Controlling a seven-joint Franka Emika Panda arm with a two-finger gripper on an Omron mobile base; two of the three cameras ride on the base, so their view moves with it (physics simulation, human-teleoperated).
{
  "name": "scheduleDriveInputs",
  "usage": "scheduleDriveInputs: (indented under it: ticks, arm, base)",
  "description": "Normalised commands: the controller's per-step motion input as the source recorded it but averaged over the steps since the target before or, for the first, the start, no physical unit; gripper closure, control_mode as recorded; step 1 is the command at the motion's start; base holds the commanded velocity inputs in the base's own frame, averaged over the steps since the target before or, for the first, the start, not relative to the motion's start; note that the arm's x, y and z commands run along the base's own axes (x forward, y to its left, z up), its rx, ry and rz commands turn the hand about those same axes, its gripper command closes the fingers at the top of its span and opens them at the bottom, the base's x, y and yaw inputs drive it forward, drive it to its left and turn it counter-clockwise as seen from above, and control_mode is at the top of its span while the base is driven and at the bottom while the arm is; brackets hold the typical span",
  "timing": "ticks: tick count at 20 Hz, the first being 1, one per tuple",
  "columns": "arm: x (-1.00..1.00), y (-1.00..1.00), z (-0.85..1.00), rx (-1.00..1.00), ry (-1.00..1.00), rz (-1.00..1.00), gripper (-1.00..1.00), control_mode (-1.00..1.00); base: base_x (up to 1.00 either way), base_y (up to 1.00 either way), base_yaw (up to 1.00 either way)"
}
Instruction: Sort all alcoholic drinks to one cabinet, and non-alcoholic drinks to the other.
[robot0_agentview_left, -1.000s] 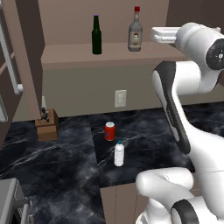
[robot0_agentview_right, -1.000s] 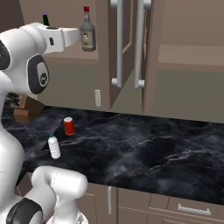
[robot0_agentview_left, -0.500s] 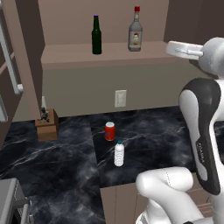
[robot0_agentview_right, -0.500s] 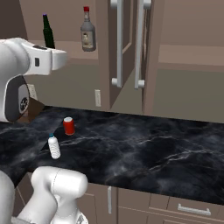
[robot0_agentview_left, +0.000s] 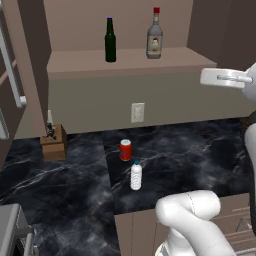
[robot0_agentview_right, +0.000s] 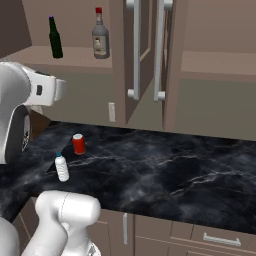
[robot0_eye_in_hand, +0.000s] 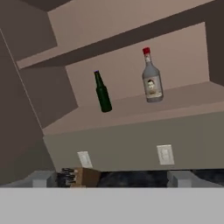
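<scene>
The green bottle (robot0_agentview_left: 110, 41) and the clear bottle (robot0_agentview_left: 154, 35) stand upright, apart from each other, on the shelf (robot0_agentview_left: 130, 61) of the open left cabinet, which suggests the alcoholic half of the sort is settled there together. The red can (robot0_agentview_left: 125, 150) and the small plastic bottle (robot0_agentview_left: 136, 175) sit close together on the dark table (robot0_agentview_left: 190, 150), the bottle nearer the robot, both within reach, presumably waiting to go to the other cabinet (robot0_agentview_right: 210, 60) on the right. The gripper (robot0_eye_in_hand: 111, 178) is spread wide and holds nothing; its fingertips (robot0_eye_in_hand: 44, 178) frame the shelf from a distance, so the hand looks free for the next pick, likely one of the two soft drinks.
</scene>
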Motion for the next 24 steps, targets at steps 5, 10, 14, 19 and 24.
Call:
scheduleDriveInputs:
  ticks: [5,10,14,19,24]
  arm:
    - [-0.04,0.04,-0.54,0.07,0.01,0.19,-1.0,-1.0]
    - [0.0,0.05,-0.58,0.01,0.0,0.17,-1.0,-1.0]
    - [0.0,0.17,-0.53,0.0,0.0,0.18,-1.0,-1.0]
    - [0.0,0.11,-0.45,0.0,-0.06,0.16,-1.0,-1.0]
    - [0.0,0.0,-0.42,0.0,-0.08,0.12,-1.0,-1.0]
  base:
    - [0.0,0.0,0.0]
    - [0.0,0.0,0.0]
    - [0.0,0.0,0.0]
    - [0.0,0.0,0.0]
    - [0.0,0.0,0.0]
